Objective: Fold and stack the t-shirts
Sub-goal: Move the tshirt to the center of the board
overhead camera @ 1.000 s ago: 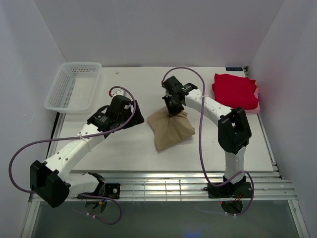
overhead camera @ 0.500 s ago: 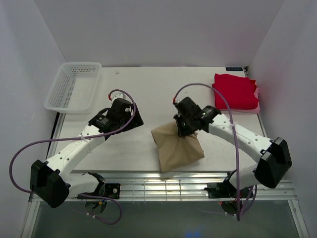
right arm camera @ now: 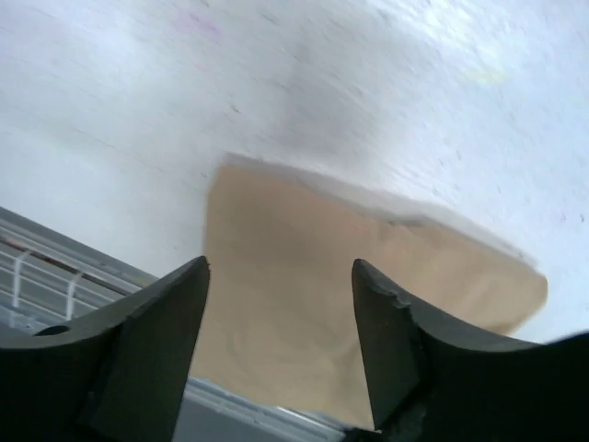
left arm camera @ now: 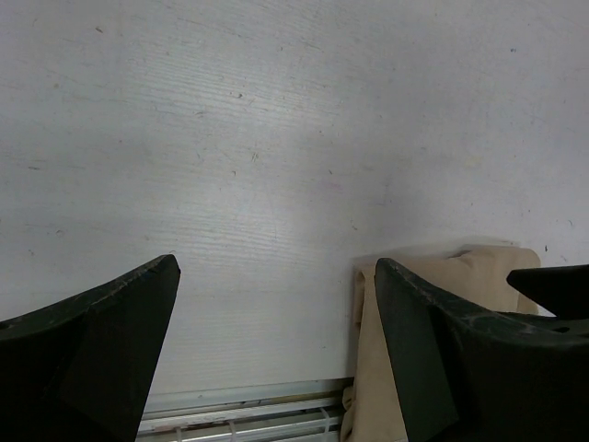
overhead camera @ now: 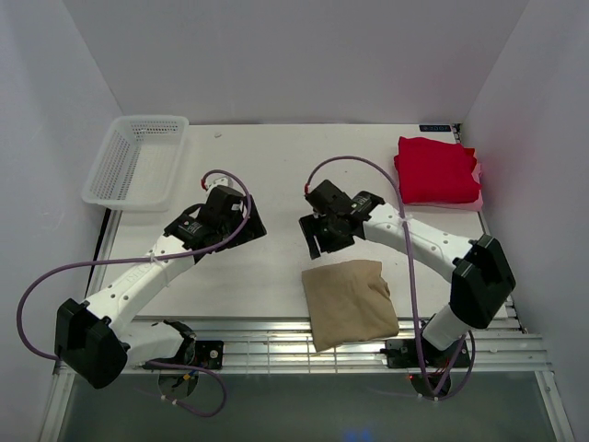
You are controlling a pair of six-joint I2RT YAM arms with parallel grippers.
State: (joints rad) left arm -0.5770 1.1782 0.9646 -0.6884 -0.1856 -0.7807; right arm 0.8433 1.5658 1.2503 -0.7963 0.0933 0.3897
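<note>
The folded tan t-shirt (overhead camera: 350,302) lies flat at the table's near edge, its front end over the metal slats. My right gripper (overhead camera: 324,241) hovers just behind and left of it, open and holding nothing. In the right wrist view the tan t-shirt (right arm camera: 304,304) shows below the open right gripper (right arm camera: 281,262), apart from the fingers. The red t-shirt (overhead camera: 435,169) lies folded at the back right. My left gripper (overhead camera: 250,224) stands open over bare table. In the left wrist view, the left gripper (left arm camera: 276,261) is empty, with the tan t-shirt (left arm camera: 460,267) behind its right finger.
A white mesh basket (overhead camera: 152,120) stands at the back left. A slatted metal strip (overhead camera: 258,345) runs along the table's near edge. A pink edge (overhead camera: 476,198) shows under the red t-shirt. White walls close in the left, back and right sides.
My right gripper carried the tan t-shirt from mid-table toward the near edge, opened and let it go, then drew back and left. The left arm barely moved.
</note>
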